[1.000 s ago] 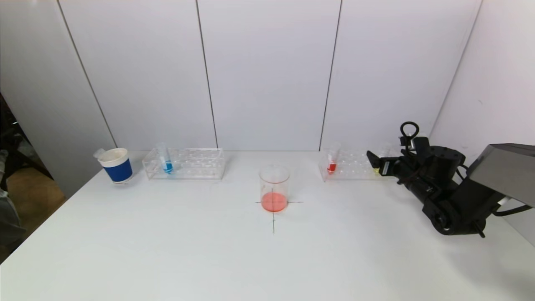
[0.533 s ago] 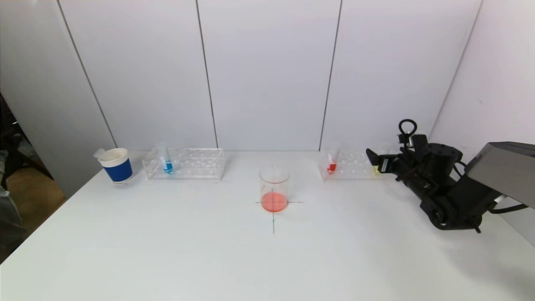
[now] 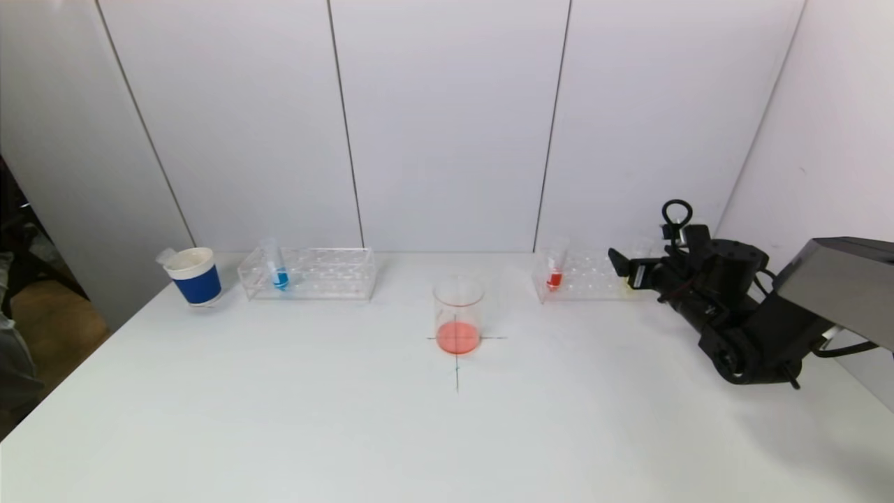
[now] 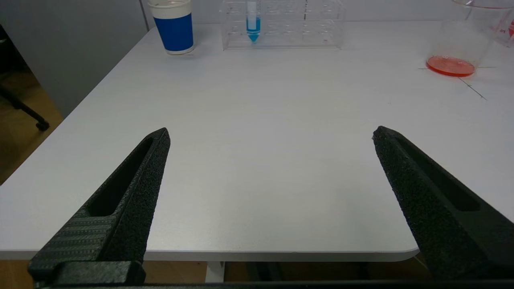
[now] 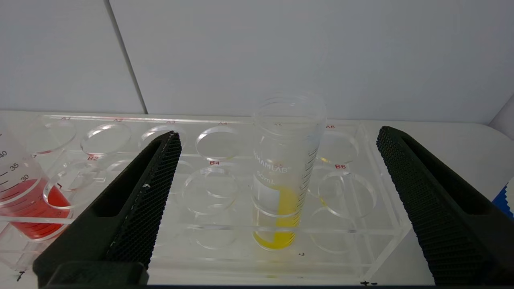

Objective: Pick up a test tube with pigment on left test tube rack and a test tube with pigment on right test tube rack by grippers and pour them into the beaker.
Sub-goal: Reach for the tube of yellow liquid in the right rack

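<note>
The glass beaker [image 3: 457,314], with orange-red liquid at its bottom, stands mid-table on a cross mark. The left rack [image 3: 328,274] holds a blue-pigment tube [image 3: 277,269]. The right rack [image 3: 587,279] holds a red-pigment tube [image 3: 555,272] and a yellow-pigment tube [image 5: 281,176]. My right gripper [image 3: 618,267] is at the right rack's right end. In the right wrist view it [image 5: 278,133] is open, with the yellow tube between its fingers and apart from both. My left gripper [image 4: 271,132] is open and empty over the table's near edge, out of the head view.
A blue-and-white paper cup [image 3: 195,276] stands left of the left rack. Walls close in behind the racks and on the right. The right arm [image 3: 754,335] lies low over the table's right side. The table's left edge drops off to the floor.
My right gripper has moved a little forward and left towards the right rack, closing in around the yellow tube. Nothing else has moved.
</note>
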`<state>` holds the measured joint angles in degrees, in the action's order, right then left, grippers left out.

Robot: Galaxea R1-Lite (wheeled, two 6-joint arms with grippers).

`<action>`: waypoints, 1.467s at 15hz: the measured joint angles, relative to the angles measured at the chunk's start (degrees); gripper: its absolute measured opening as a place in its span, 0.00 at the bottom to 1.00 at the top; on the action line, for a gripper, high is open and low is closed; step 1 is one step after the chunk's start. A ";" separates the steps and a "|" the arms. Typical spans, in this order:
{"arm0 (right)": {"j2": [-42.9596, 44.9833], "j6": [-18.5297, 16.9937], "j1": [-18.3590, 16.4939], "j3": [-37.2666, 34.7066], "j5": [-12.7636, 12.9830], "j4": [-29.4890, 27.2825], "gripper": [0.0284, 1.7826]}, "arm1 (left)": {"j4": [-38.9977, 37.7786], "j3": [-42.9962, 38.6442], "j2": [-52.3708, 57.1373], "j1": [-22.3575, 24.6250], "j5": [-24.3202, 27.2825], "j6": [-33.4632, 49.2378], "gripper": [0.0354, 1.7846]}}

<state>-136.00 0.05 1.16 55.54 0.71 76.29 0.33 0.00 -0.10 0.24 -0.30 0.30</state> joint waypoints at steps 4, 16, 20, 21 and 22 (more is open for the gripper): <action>-0.02 0.17 0.07 0.07 -0.02 0.00 0.99 | 0.00 0.00 0.00 0.00 0.00 0.00 0.99; -0.27 0.20 -0.48 1.07 0.00 -0.72 0.99 | 0.02 0.00 0.00 0.00 -0.02 0.02 0.99; -0.50 0.46 -0.48 1.12 0.02 -0.63 0.93 | 0.00 0.00 0.00 0.00 0.00 0.00 0.99; -0.55 0.46 -0.48 1.16 0.02 -0.61 0.89 | 0.02 0.00 0.00 0.00 -0.02 0.02 0.99; -0.59 0.46 -0.48 1.21 0.02 -0.63 0.82 | 0.02 0.00 0.00 0.00 -0.02 0.02 0.99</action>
<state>-136.58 0.51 0.68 56.75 0.73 75.65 0.35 0.00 -0.10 0.24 -0.33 0.33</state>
